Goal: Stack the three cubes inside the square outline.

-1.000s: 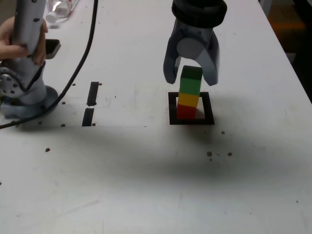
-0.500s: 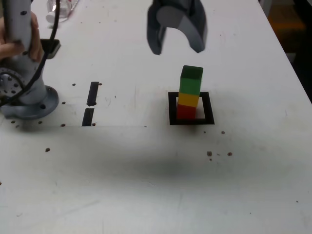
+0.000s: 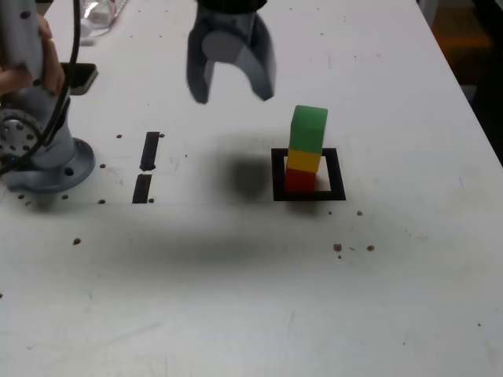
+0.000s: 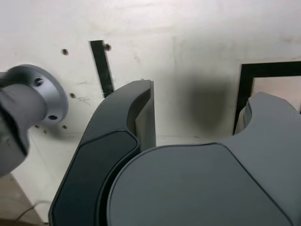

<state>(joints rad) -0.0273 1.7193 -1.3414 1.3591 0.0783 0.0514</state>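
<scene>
Cubes (image 3: 306, 154) stacked inside square outline (image 3: 336, 187), untouched

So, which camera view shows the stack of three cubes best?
The exterior view: the stack of three cubes stands fully visible inside the square outline, green on yellow on red. The wrist view shows no cube, only part of the outline behind the hand.

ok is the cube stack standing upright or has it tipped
Upright. The green cube sits on the yellow cube, which sits on the red cube, inside the square outline.
</scene>
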